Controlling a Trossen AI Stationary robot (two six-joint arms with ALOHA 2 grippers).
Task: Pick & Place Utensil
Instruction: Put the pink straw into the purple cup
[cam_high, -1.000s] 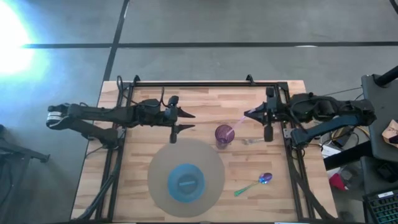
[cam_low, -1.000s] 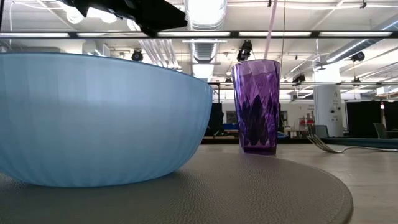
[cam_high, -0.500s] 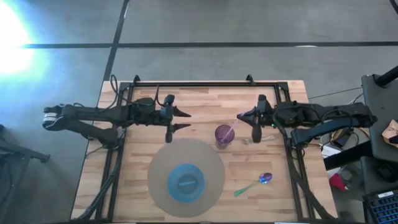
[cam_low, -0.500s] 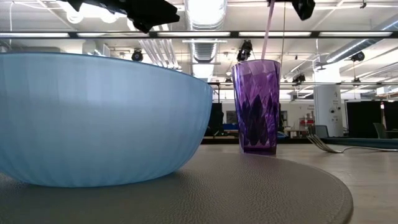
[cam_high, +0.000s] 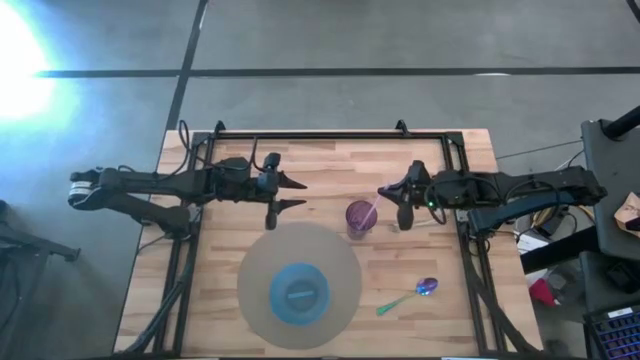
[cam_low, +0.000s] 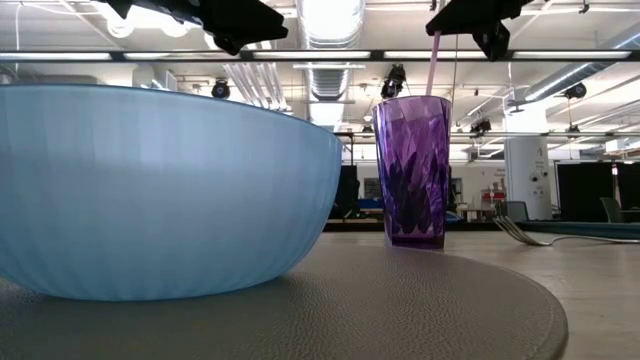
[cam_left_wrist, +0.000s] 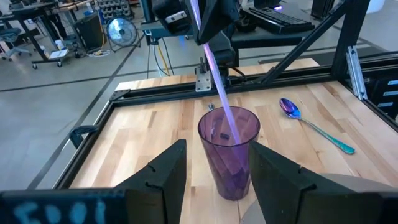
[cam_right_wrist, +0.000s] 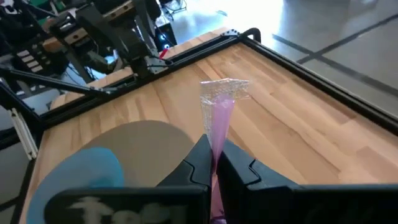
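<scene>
Right gripper is up above the table, fingers pinched tight on a pink utensil — its lower end sits inside the purple cup, the handle slanting up toward the right arm. The cup stands on the wooden table, touching the far edge of the round grey mat, with the blue bowl on that mat nearer the front. Left gripper hovers left of the cup, fingers spread apart, holding nothing. An iridescent spoon lies right of the mat — a fork rests right of the cup.
</scene>
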